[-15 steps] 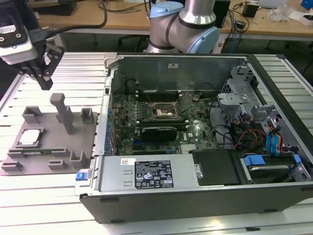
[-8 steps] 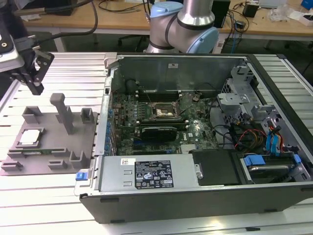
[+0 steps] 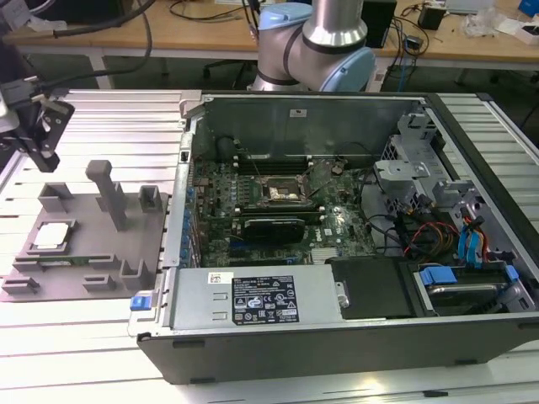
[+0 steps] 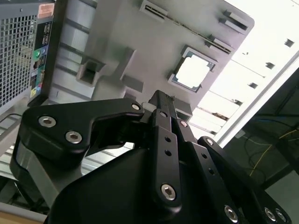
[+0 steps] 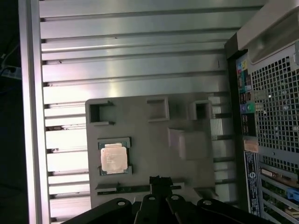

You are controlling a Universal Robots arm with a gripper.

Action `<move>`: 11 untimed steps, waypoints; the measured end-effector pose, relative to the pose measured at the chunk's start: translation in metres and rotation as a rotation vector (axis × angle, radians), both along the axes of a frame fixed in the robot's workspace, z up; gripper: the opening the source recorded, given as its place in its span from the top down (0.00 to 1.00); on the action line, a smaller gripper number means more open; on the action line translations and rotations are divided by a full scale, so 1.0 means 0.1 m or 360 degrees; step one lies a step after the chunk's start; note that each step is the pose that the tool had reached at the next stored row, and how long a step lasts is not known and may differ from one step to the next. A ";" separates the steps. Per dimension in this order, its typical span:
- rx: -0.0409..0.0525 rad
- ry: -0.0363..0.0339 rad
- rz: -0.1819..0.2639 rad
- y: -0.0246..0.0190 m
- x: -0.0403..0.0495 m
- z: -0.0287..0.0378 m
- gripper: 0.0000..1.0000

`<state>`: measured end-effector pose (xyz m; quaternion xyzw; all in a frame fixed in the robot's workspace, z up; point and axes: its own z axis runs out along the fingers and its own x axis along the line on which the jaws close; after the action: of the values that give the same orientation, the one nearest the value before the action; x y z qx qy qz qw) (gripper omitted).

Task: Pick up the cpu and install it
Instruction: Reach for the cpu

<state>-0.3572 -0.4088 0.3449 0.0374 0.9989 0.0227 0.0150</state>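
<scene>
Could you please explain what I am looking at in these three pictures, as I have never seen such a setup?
This is one robot arm with a gripper, the black clamp in both wrist views. The exterior view comes from a camera off the arm. The two wrist views come from cameras riding on the arm, looking past the gripper. On the slatted metal table sits an open computer case with its motherboard showing. At the exterior view's left lies a grey holder tray. The cpu, a small silver square, rests in one of its pockets. The gripper hangs above the tray, looks shut and holds nothing.
</scene>
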 end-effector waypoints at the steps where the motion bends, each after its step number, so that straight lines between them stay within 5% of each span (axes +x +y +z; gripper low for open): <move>1: 0.0000 0.0000 0.0000 -0.001 -0.015 -0.021 0.89; 8: 0.0000 0.0000 0.0000 -0.011 -0.152 -0.188 0.89; 11: 0.0000 0.0000 0.0000 -0.011 -0.161 -0.192 0.89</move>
<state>-0.3733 -0.4099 0.3256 0.0373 0.9989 0.0226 0.0150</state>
